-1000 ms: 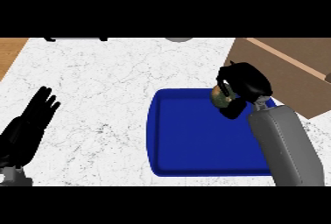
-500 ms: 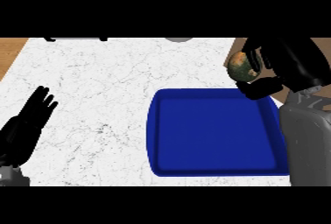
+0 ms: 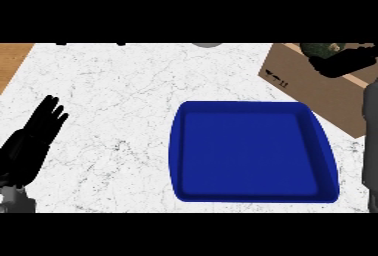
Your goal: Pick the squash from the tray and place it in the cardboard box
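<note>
Right hand point(image 3: 345, 64) at the far right edge of the head view, black fingers curled around the squash point(image 3: 323, 48). Only part of the squash shows, a dark green mottled patch just above the fingers, partly cut by the upper edge of the scene. Hand and squash sit over the cardboard box point(image 3: 314, 87), which spreads out below and to the left of the hand; brown flat face, small black arrow marks near its left corner. Whether the squash touches the box cannot be told. Grey forearm runs down from the hand along the right edge.

Below and left of the right hand, just beside the box's lower corner: blue tray point(image 3: 251, 152), shallow, raised rim, nothing lying in it. It rests on the white marbled table point(image 3: 118, 100).

Well apart from the right hand, at the far left edge: left hand point(image 3: 33, 140), fingers straight and held together, pointing up and away, resting above the table, holding nothing. A wooden strip of brown shows past the table's far left corner.
</note>
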